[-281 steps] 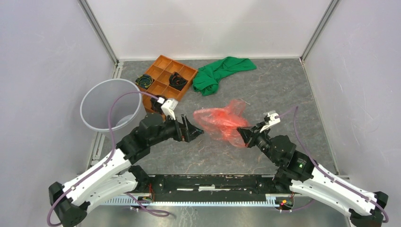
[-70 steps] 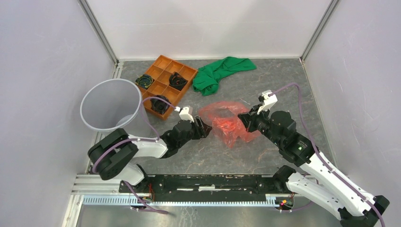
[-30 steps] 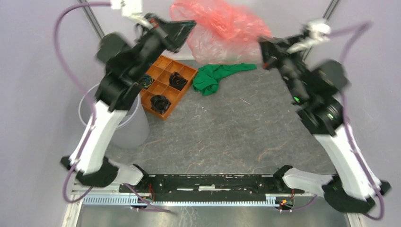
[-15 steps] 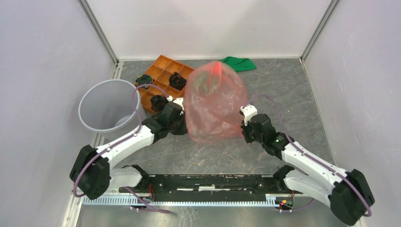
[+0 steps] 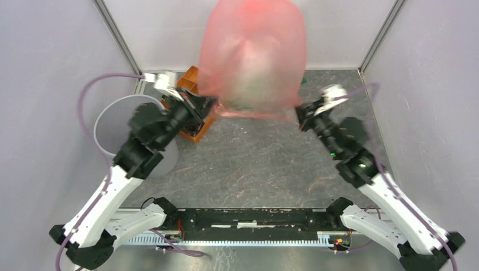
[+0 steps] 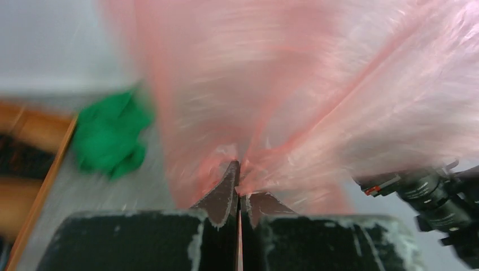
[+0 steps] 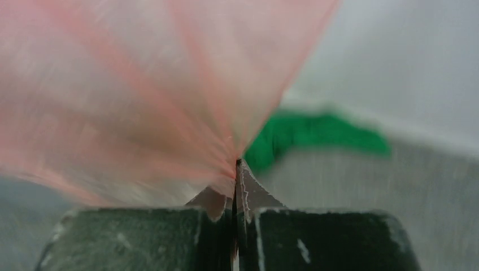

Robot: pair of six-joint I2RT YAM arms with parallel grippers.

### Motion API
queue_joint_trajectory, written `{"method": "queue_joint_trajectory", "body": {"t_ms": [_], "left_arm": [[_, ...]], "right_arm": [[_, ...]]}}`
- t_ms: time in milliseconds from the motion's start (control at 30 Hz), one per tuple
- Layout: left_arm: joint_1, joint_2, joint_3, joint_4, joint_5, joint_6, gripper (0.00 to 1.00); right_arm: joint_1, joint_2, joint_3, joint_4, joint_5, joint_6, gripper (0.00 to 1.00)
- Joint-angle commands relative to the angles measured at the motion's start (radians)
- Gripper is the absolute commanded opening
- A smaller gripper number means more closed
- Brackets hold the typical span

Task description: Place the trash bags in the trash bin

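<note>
Left gripper [image 6: 238, 179] has its jaws pressed together on a pinch of the bag [image 5: 253, 51] at its lower edge; right gripper [image 7: 236, 169] is closed the same way on the opposite edge; between them the bag hangs in the air as a large puffed dome with its mouth downward, blurred in all views; it is to the right of the bin [image 5: 110, 132] and higher than the bin's rim, not above its opening; the left gripper is just right of the bin, the right gripper well to the right of it; the bin stands upright, and the left arm crosses its right side; an orange tray [image 5: 191, 76] sits just right of the bin, mostly hidden; a green cloth [image 6: 110, 135] lies farther right, behind the bag.
</note>
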Motion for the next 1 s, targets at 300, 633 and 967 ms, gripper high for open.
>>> {"method": "queue_joint_trajectory", "body": {"t_ms": [300,633,967], "left_arm": [[0.003,-0.2,-0.246,-0.406,-0.05,0.138,0.02],[0.001,-0.035,-0.038,-0.254,0.334,0.162,0.02],[-0.204,0.202,0.099,-0.095,0.257,0.095,0.02]], "right_arm": [[0.001,-0.159,-0.404,-0.225,0.0,0.067,0.01],[0.001,-0.001,-0.048,-0.354,-0.152,-0.104,0.01],[0.003,0.108,0.027,-0.064,-0.51,0.134,0.02]]}}
